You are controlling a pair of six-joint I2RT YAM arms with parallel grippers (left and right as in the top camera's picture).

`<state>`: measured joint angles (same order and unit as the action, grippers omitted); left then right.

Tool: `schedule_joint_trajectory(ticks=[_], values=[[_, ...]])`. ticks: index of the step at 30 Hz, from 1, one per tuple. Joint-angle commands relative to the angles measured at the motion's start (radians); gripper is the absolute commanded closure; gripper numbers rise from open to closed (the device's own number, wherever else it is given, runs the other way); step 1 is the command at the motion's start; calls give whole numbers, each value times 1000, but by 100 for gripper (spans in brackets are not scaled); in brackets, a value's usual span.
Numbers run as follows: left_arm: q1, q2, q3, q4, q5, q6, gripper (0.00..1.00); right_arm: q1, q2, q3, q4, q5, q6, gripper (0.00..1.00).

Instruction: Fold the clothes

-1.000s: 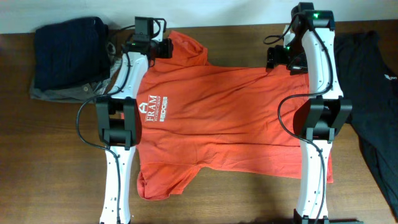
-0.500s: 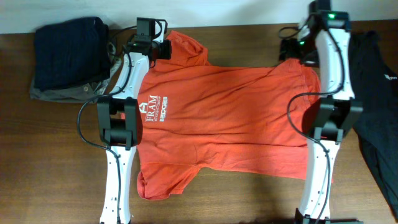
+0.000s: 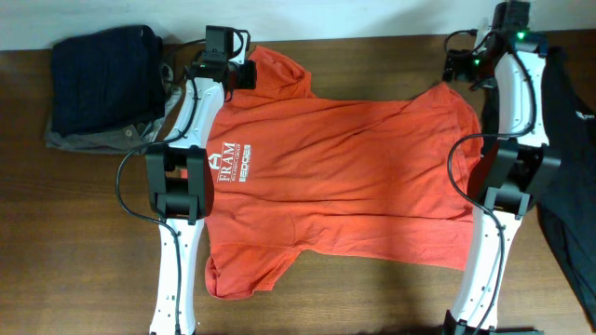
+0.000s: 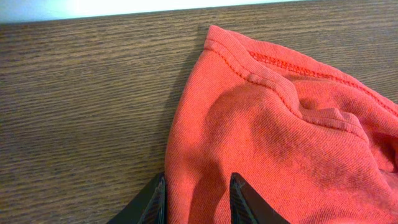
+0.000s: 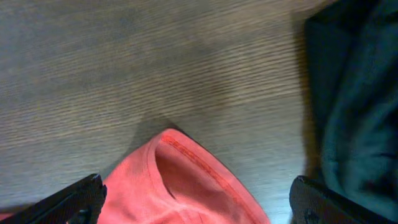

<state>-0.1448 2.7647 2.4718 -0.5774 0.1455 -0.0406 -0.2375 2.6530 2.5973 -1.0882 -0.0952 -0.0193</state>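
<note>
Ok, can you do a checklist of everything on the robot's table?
Surface: brown wooden table.
Job's things: orange-red T-shirt spread flat, lettering up.
Clutter: folded navy garment on a grey garment, left; black garment, right.
Grippers: left gripper part open at a sleeve; right gripper open above a shirt corner.
Cables: black cables loop beside both arms.
Surroundings: pale strip beyond the table's far edge.

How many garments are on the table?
4: orange T-shirt spread centrally, black garment at right edge, navy garment folded top left, grey garment beneath it. More may be hidden.
</note>
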Motion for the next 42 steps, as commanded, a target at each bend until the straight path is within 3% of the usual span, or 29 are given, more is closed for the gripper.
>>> schedule_joint_trajectory(ticks=[1,3,6,7,10,16,17,20,23,26,30,42], values=[[3,41,-5,-31,-11,11,66,15,4,-47,29,-5,-10,1],[3,41,-5,-38,-11,11,57,16,4,-66,43,-5,-10,1],[3,41,-5,-38,-11,11,57,15,4,-108,67,-5,-10,1],[3,41,-5,-38,-11,11,66,15,4,-122,76,-5,-11,1],[3,41,-5,-37,-11,11,71,17,4,-153,104,-6,-10,1],[3,41,-5,-33,-11,11,99,29,4,-192,145,-6,-10,0],[3,41,-5,-32,-12,11,99,31,4,-195,148,-5,-10,2],[3,41,-5,-27,-11,11,99,37,4,-197,151,-5,-10,17],[3,41,-5,-26,-11,11,99,42,4,-197,151,-5,-6,50],[3,41,-5,-21,-11,11,99,42,4,-197,151,-5,6,57],[3,41,-3,-13,-11,11,99,42,4,-197,147,-5,10,77],[3,28,46,-67,-11,12,100,40,1,-175,96,14,17,95]])
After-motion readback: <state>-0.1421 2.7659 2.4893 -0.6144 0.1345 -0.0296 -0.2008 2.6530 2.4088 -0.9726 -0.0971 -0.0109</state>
